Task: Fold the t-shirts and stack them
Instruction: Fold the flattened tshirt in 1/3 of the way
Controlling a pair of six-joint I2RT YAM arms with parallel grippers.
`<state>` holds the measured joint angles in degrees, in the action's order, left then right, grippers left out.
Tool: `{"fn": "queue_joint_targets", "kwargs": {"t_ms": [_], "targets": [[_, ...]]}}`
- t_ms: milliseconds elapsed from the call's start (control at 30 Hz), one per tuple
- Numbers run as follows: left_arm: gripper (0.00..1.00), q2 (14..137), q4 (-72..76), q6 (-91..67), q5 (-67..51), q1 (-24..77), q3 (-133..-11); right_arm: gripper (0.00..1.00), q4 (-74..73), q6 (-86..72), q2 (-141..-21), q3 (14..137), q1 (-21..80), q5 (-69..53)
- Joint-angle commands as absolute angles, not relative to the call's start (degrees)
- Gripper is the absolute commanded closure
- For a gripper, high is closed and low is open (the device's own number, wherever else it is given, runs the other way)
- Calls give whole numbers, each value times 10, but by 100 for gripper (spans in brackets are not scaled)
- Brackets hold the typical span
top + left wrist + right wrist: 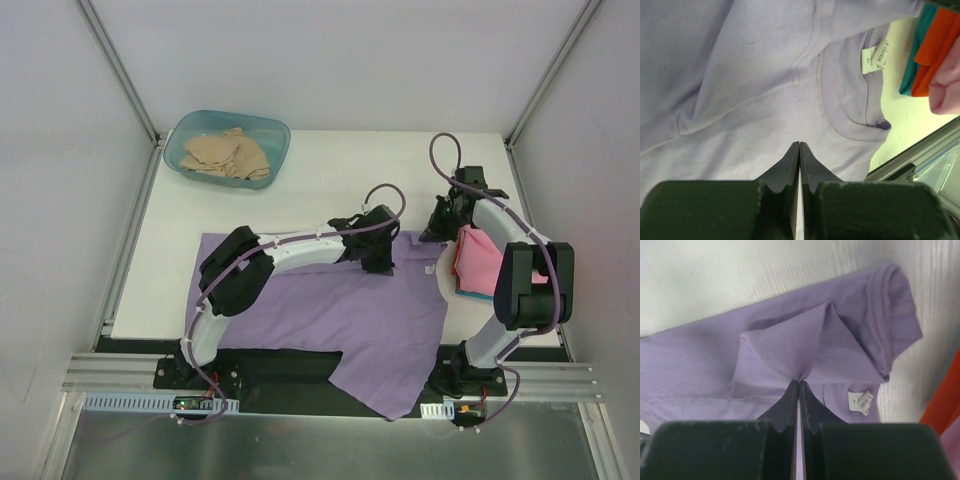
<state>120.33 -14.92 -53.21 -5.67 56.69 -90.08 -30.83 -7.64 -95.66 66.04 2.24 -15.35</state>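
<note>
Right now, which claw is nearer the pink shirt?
Right. The right claw pinches the lavender shirt beside the pink shirt; the left claw grips the lavender cloth farther left.

I am working in a lab test cell: plain white panels [330, 60] are walling in my white surface [330, 170], aluminium rails [120, 375] are framing its near edge, and cables are trailing from my bolted-down bases.
</note>
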Motion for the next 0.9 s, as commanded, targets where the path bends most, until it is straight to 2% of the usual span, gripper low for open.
{"fn": "queue_joint_targets", "kwargs": {"t_ms": [0,100,200,233,300,333,400,433,467,567,733,867], "targets": [[100,1165,-127,-529,-69,573,-886,99,-328,-84,-911,654,28,-124],[100,1172,-126,-515,-46,572,-894,98,-336,-78,-923,671,28,-114],[97,1179,-125,-510,-54,558,-903,91,-322,-61,-954,700,32,-112],[97,1174,-126,-511,-58,554,-899,73,-324,-55,-964,727,33,-107],[90,1162,-126,-508,-56,540,-889,56,-343,-34,-986,748,35,-93],[76,1144,-126,-505,-46,536,-872,39,-345,-30,-988,756,37,-87],[56,1117,-125,-493,-27,532,-852,23,-350,-18,-977,765,44,-63],[36,1088,-125,-489,-16,528,-831,16,-352,-14,-970,766,48,-55],[24,1072,-125,-481,-4,526,-819,14,-355,-11,-962,761,53,-42],[1,1004,-125,-463,47,519,-768,12,-354,-8,-920,737,79,-32],[1,885,-125,-459,74,474,-639,11,-349,-43,-859,645,143,-21],[1,814,-125,-471,81,387,-530,14,-323,-82,-850,597,179,-23]]}}
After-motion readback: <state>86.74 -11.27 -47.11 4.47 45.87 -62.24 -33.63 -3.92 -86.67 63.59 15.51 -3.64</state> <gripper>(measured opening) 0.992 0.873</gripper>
